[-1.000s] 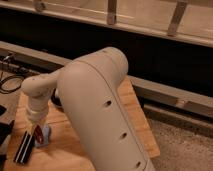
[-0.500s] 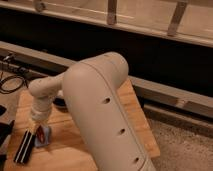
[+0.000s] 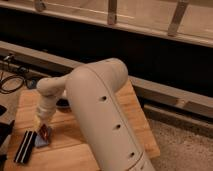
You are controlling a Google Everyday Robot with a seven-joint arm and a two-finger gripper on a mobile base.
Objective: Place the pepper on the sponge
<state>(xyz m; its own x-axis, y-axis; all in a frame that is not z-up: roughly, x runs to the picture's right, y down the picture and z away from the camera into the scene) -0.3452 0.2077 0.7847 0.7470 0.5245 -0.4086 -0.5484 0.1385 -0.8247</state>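
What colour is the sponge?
The sponge is blue-grey, camera view; the gripper hangs just above it.

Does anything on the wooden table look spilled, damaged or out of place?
Nothing stands out. The gripper is low over the sponge, beside the striped object, with the pepper at its tip; nothing looks spilled.

Pincer [image 3: 44, 127] over sponge [image 3: 41, 143], slab [image 3: 25, 147] just left.

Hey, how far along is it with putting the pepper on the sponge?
Done: the pepper is at the sponge, beside the striped object. In hand: the hand is low over the sponge, at the pepper. Left: I cannot tell whether the pepper rests on it yet; then the hand pulls clear.
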